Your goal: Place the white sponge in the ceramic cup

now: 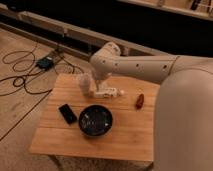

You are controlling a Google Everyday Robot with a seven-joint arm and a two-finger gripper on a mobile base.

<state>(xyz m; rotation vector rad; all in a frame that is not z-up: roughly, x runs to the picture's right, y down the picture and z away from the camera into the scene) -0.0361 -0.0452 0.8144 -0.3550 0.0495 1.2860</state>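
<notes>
No readable text, labels or numbers can be made out anywhere; the gripper is seen right beside the ceramic cup.

Counted on the counter: one ceramic cup, one bowl, one phone, one white box, one pincer beside the cup
</notes>
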